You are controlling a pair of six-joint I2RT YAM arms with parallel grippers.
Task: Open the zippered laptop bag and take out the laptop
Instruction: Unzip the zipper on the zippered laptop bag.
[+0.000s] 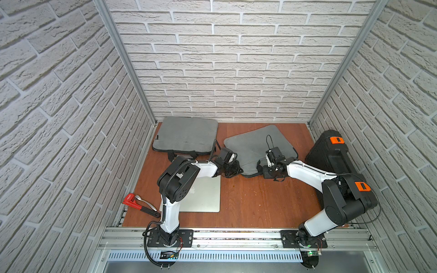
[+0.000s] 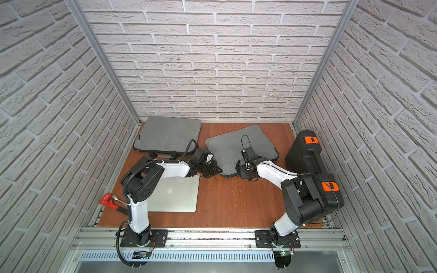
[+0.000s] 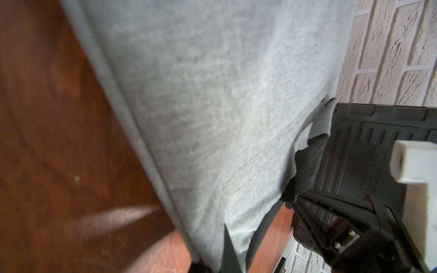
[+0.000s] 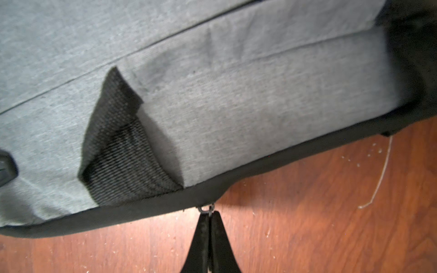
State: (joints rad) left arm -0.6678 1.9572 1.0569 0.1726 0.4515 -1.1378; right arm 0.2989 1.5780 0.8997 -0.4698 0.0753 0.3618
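A grey laptop bag lies puffed up in the middle of the wooden table. My left gripper is at the bag's near left corner, shut on a fold of its grey fabric. At the bag's black front edge my right gripper is shut on the zipper pull, whose small ring shows at the fingertips. A black handle strap lies folded on the bag. A closed silver laptop lies on the table, partly under my left arm.
A second grey bag lies flat at the back left. A black hard case with orange latches stands against the right wall. A red pipe wrench and a spoon lie at the front left. Brick walls enclose three sides.
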